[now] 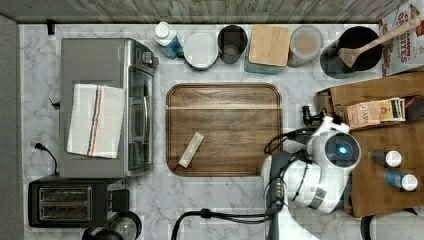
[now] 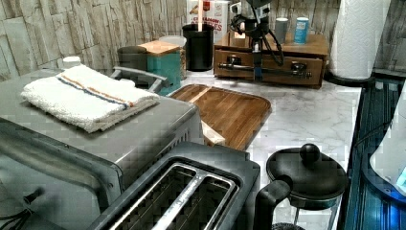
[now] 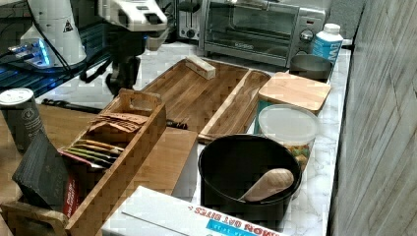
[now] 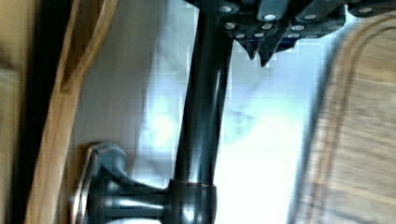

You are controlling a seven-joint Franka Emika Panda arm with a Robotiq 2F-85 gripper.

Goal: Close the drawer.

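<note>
- Top view, left: one toaster oven [image 1: 107, 105], one folded towel [image 1: 96, 120] on top; one toaster [image 1: 67, 202] below.
- Centre: one wooden tray [image 1: 223, 130] with one small block [image 1: 191, 149].
- Right: drawer [image 2: 268, 63] low in cabinet front, bar handle [image 4: 201, 112] across it.
- Gripper [image 2: 257, 36] at handle; fingers all but closed.
- Cabinet top: two cans [image 1: 401, 170].

Bare counter [image 1: 295, 100] between drawer [image 2: 268, 63], tray [image 1: 223, 129]
</note>
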